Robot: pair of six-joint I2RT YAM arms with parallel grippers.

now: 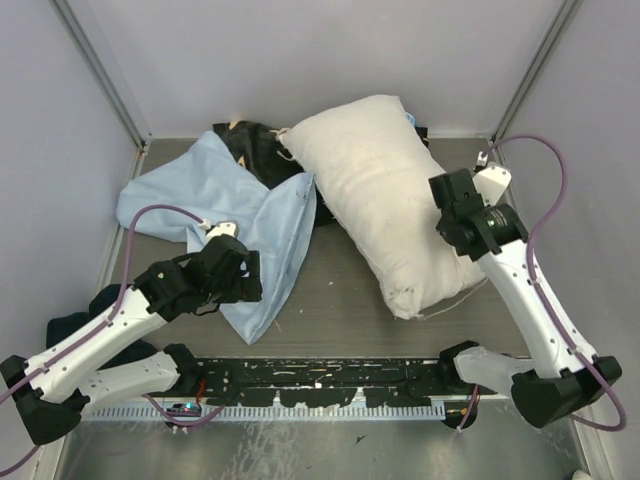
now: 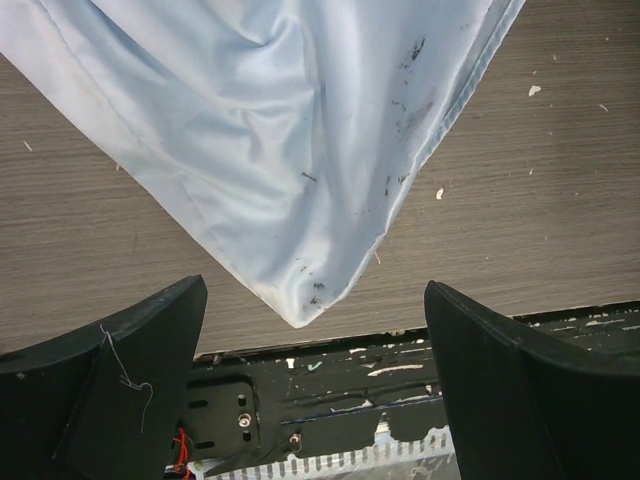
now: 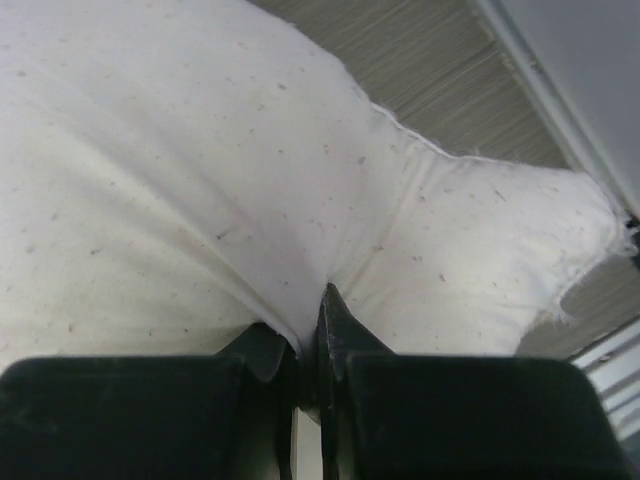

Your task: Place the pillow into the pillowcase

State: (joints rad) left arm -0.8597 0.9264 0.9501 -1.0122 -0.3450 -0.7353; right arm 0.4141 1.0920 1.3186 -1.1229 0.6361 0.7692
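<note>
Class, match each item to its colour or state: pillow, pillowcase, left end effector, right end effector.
Column one:
1 pillow
2 pillowcase
3 left end effector
4 right end effector

Column two:
A open, near a blue corner
B light blue, wrinkled
C shut on white fabric
D cream-white, plump

Pairs: 1-D, 2-B, 3-A, 4-C

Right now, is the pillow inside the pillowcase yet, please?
Out: the pillow lies bare beside the crumpled pillowcase.

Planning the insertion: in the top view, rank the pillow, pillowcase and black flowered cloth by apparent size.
1. pillow and pillowcase: similar spread, too close to rank; the case is crumpled.
2. black cloth: smallest, mostly covered.
</note>
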